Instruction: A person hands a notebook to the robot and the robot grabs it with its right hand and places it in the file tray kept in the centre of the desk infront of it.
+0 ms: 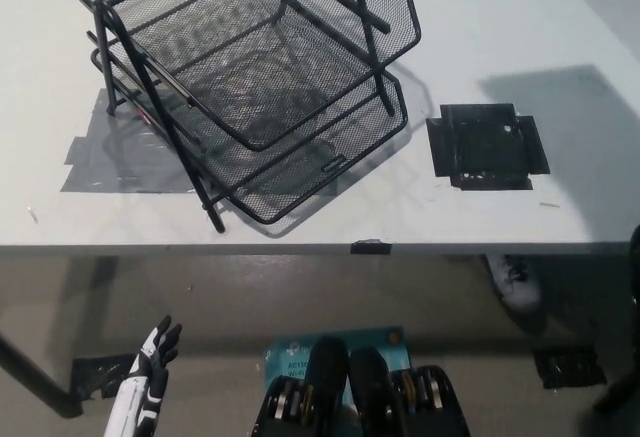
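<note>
left hand [150, 377] low, fingers spread, idle | right hand unseen

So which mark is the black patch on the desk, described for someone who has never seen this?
Start from the white desk and its black mesh file tray. Right of the tray, apart from it, lies the black patch. It is flat, squarish and dark, unlike the grey tape under the tray's left side.

Black tape patch [487, 147] on desk [520, 17]
</note>
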